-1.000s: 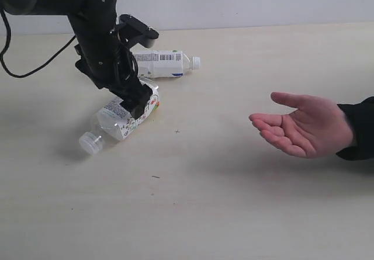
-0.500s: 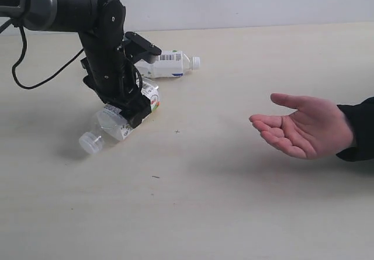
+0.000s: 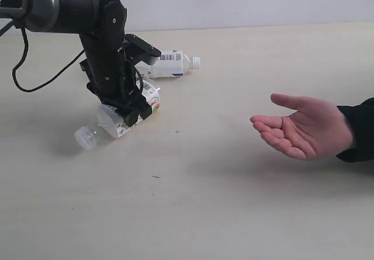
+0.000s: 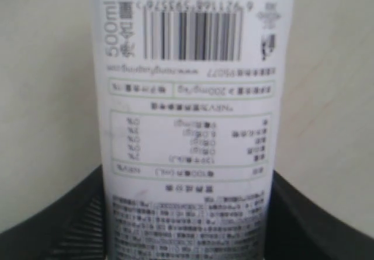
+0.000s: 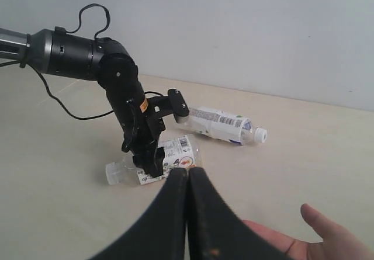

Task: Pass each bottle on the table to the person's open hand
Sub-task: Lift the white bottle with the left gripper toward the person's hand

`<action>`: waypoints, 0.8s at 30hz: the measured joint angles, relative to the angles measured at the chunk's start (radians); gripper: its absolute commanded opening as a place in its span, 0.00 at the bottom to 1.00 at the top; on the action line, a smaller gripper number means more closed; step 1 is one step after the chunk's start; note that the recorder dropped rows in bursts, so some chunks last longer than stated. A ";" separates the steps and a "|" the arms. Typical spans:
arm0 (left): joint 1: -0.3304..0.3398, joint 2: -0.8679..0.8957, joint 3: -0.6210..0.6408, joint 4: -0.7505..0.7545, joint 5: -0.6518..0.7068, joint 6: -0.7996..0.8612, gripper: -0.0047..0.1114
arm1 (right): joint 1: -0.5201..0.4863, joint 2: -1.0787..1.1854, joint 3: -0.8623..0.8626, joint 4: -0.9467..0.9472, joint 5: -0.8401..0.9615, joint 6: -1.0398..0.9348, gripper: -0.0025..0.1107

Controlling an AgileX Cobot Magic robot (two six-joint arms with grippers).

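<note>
Near bottle [image 3: 111,121] is pinched across its labelled middle by the left claw [image 3: 133,109], one finger on each side of the body. Its long axis is seen to run diagonally in the exterior view, with the white cap [image 3: 86,137] at the lower-left end and the base at the upper-right end under the claw. The cap end is pointed away from the person's open hand [image 3: 304,132] and is tilted slightly downward. Whether the cap end touches the bench [image 3: 204,201] cannot be told. In the left wrist view the white label, with barcode and "500ml" print, is seen between the two dark fingers. A far bottle [image 3: 163,65] is laid on its side on the bench just behind the left arm; its long axis runs across the view and its white cap is pointed right. The hand is held palm up at the right of the view, black cuff [image 3: 359,128] at the wrist, well apart from both bottles. The right claw [image 5: 188,175] is pressed together with nothing between its fingers.
</note>
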 measured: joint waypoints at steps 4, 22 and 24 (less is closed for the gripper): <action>-0.020 -0.025 0.000 0.000 0.009 -0.035 0.04 | 0.007 0.002 0.000 0.010 0.000 0.000 0.02; -0.128 -0.198 0.000 -0.144 -0.002 -0.127 0.04 | -0.056 -0.111 0.000 0.012 0.000 0.000 0.02; -0.130 -0.215 0.000 -0.182 -0.002 -0.129 0.04 | -0.093 -0.153 0.000 0.012 0.000 0.000 0.02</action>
